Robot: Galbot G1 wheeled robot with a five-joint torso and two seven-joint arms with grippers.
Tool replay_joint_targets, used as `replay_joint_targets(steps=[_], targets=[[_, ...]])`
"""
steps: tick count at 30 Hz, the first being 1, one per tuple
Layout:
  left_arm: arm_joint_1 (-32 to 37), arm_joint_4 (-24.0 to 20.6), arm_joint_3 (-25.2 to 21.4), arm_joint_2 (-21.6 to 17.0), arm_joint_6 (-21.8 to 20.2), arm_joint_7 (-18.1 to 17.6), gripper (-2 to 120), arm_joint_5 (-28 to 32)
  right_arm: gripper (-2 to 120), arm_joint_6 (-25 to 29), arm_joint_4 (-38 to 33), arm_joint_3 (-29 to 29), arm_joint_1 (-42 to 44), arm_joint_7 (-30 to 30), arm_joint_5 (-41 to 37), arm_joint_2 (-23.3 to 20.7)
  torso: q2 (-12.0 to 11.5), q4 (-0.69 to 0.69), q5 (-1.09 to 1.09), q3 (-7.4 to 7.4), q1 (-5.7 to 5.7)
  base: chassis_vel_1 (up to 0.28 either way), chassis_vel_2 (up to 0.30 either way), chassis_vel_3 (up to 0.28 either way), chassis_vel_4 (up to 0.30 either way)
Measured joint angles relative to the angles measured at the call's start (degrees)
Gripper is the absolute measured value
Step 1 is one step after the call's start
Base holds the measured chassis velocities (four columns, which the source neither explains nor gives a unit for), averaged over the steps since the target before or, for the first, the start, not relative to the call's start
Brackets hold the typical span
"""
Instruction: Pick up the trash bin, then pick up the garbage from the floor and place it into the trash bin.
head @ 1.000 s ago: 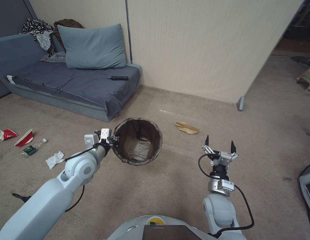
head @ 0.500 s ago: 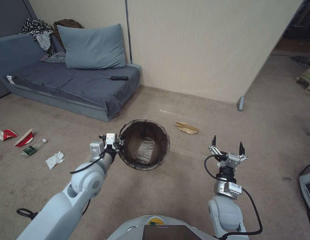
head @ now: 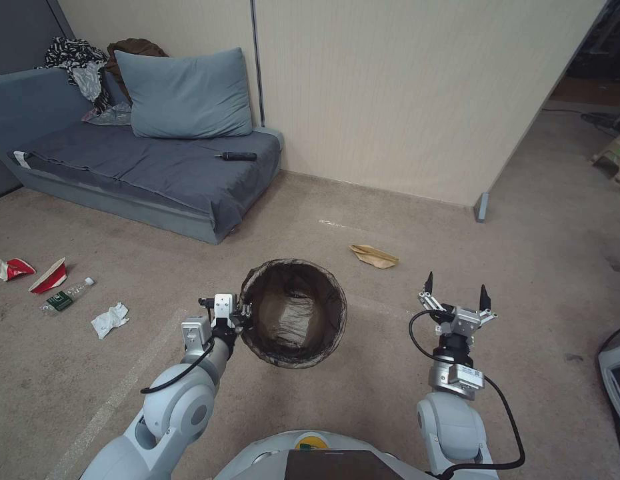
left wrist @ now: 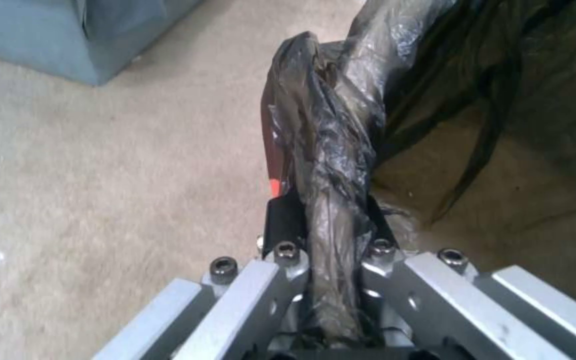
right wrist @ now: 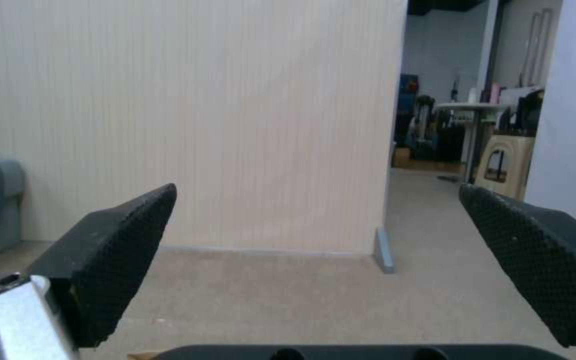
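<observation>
The left gripper [head: 242, 319] stays clenched on the lined rim of the trash bin [head: 293, 313], which now hangs nearer the robot than a second ago, seemingly clear of the carpet [head: 363, 400]. The right gripper [head: 455, 297] holds released, fingers wide, shifted slightly right. Farther left lie a tissue [head: 110, 319], bottle [head: 67, 295] and crushed cups [head: 49, 275], unmoved; the tan folded paper [head: 373, 256] rests beyond the bin.
</observation>
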State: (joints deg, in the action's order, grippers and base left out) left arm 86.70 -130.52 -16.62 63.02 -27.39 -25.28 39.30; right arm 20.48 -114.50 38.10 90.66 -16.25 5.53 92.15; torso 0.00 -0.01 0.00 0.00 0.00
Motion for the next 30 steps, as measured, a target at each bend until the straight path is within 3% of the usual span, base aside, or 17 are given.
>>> replay_joint_targets(steps=[9, 17, 30], targets=[[4.8, -3.4, 0.3, 0.8, -0.3, -1.1, 2, 0.6, 100, 0.5, 0.0, 0.7, -0.1, -0.2, 0.2, 0.0, 0.0, 0.01, 0.00, 0.00, 0.00, 0.000, 0.000, 0.000, 0.000], [6.1, -3.8, 0.1, 2.2, 1.9, -1.3, 2, -1.5, 100, 0.7, -0.4, 0.9, 0.2, -0.3, 0.8, 0.0, 0.0, 0.00, 0.00, 0.00, 0.00, 0.000, 0.000, 0.000, 0.000], [8.7, -5.7, 0.4, 4.3, 1.7, -2.0, 2, -3.9, 100, 0.7, -1.0, 0.9, 0.6, -1.1, 2.0, 0.0, 0.0, 0.01, 0.00, 0.00, 0.00, 0.000, 0.000, 0.000, 0.000]])
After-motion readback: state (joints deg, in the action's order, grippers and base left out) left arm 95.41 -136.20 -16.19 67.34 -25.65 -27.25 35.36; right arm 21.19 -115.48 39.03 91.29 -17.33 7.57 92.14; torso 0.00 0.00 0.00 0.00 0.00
